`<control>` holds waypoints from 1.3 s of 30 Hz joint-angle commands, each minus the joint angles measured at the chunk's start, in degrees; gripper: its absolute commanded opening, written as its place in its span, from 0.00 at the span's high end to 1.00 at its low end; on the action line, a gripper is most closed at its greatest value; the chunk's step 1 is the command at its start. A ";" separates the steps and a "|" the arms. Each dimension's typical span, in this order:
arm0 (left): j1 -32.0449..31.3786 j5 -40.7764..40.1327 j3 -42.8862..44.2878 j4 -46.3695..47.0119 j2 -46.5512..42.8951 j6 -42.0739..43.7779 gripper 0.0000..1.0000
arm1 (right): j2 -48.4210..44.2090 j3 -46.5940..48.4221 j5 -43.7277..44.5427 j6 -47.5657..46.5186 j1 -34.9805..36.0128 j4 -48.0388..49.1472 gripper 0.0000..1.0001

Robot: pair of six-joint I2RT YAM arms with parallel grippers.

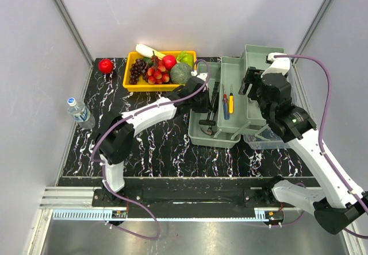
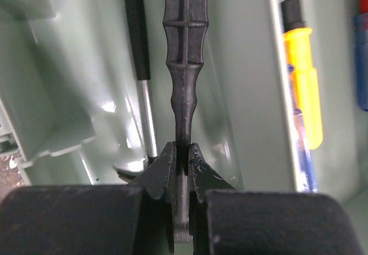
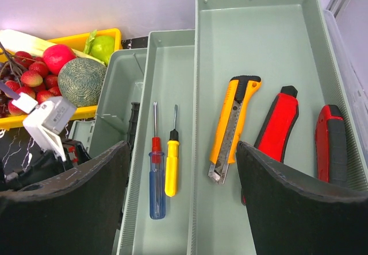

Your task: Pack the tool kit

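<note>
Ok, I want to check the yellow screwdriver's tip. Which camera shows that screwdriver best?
The right wrist view: the yellow screwdriver lies whole, shaft to handle, in the narrow tray beside a red-and-blue screwdriver. The top view shows it small. The left wrist view shows only its handle, at the right.

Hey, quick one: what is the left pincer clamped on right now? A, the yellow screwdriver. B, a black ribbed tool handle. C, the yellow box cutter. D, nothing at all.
B: in the left wrist view the left pincer is shut on the black ribbed handle, while the yellow screwdriver lies untouched off to the side.
</note>
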 commanded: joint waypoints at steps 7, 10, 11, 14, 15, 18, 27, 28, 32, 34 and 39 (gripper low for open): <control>-0.92 -8.80 -1.60 -1.94 2.99 -1.25 0.94 | 0.68 0.84 0.94 0.22 -1.65 0.15 0.20; -1.01 -7.84 -1.96 -1.94 4.14 -1.42 0.90 | 0.68 1.27 1.12 0.30 -1.92 -0.03 0.20; -0.92 -7.83 -1.87 -1.94 4.40 -1.34 0.89 | 0.77 1.45 1.12 0.22 -2.01 -0.12 0.20; -0.92 -8.27 -0.91 -2.99 5.72 -1.51 0.86 | 0.77 2.24 1.21 0.04 -2.71 -0.38 0.20; -0.92 -8.27 -0.47 -3.25 6.25 -1.51 0.84 | 1.03 2.68 1.38 -0.22 -3.23 -0.73 0.20; -0.92 -7.83 -0.20 -3.43 6.95 -1.78 0.77 | 1.47 4.00 1.21 -1.01 -4.99 -1.43 0.20; -1.01 -8.18 5.33 -8.96 4.85 -1.34 0.57 | 3.05 8.21 2.78 -2.42 -9.21 -2.49 0.19; -1.01 -8.19 6.12 -9.58 3.89 -1.16 0.56 | 3.23 8.83 3.05 -2.59 -10.08 -2.49 0.19; -0.92 -8.97 7.88 -9.76 -0.95 0.77 0.51 | 4.28 10.68 1.31 -1.90 -15.17 -2.66 0.17; -0.92 -9.76 8.32 -9.32 -3.67 2.35 0.48 | 5.68 11.90 -2.73 -0.06 -19.12 -4.67 0.15; -0.84 -13.98 7.45 -9.15 -10.26 6.65 0.30 | 8.85 14.46 -10.90 6.97 -29.40 -8.11 0.12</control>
